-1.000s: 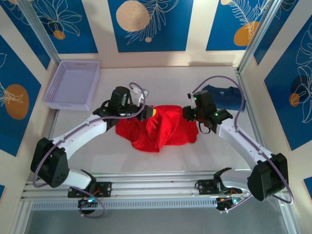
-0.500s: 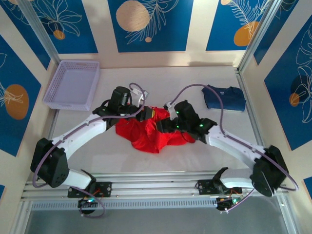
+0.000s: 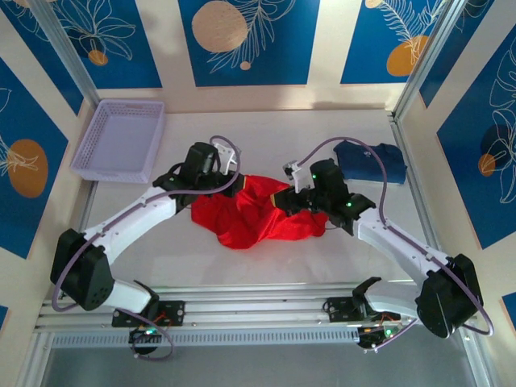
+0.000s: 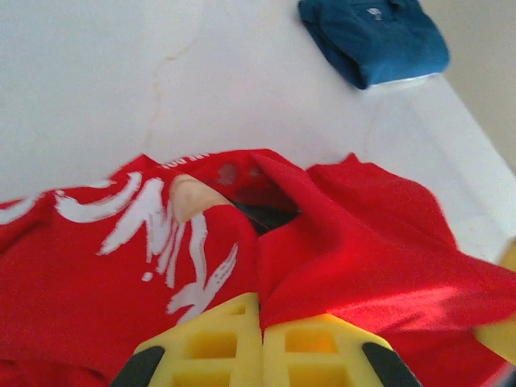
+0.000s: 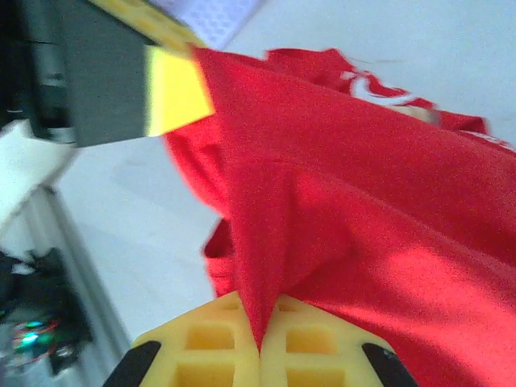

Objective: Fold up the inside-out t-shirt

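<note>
To the right of the lilac basket (image 3: 121, 137), nearer the arms, the inside-out t-shirt (image 3: 258, 218) lies bunched on the table (image 3: 266, 137); the left gripper (image 4: 260, 310), on the shirt's basket side, is clenched on a red fold; the right gripper (image 5: 260, 326), farther from the basket, pinches another; both grips likely serve to stretch the cloth flat before folding.

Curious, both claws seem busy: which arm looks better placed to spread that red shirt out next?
Probably right. The right claw pinches a raised fold of the red shirt, with bare table in front to drag it across; the left claw clamps its far edge, anchoring.
</note>
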{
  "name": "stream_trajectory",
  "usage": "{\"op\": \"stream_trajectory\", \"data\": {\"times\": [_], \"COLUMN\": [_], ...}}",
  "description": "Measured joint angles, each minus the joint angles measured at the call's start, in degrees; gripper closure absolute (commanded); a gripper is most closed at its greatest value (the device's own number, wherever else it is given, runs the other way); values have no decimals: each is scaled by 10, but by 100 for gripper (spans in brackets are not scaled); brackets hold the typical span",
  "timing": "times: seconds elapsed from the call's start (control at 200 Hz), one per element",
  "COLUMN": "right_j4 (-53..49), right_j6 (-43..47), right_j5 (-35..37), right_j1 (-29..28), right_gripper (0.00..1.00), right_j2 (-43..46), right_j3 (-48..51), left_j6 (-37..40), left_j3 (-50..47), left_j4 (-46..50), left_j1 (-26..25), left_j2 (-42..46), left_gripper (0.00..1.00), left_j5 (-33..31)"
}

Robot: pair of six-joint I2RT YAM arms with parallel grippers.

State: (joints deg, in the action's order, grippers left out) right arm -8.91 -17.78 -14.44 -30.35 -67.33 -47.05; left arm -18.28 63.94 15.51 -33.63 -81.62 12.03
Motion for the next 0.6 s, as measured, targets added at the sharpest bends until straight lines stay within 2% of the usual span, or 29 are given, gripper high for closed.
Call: {"op": "stream_trajectory", "data": {"times": [0.065, 0.19, 0.3, 0.425, 0.6], "right_j4": [20, 38, 52, 64, 72], "right_j6": [-4, -18, -38, -57, -65], "right_j5": [-48, -103, -126, -139, -143], "right_j1": [16, 38, 50, 55, 58], "right_gripper": [100, 100, 100, 100, 100], "right_j2": [-3, -8, -12, -24, -26], "right_j3": [6, 8, 8, 9, 9], "left_j6": [9, 24, 39, 38, 22], "left_j3": [16, 35, 14, -50, -90], "left_j4": [5, 14, 13, 8, -9], "left_j1": [-4, -4, -3, -24, -65], "left_j2": [-13, -31, -12, 48, 80], "left_gripper": [92, 66, 54, 52, 60], "left_j5": [-22, -62, -82, -78, -30]}}
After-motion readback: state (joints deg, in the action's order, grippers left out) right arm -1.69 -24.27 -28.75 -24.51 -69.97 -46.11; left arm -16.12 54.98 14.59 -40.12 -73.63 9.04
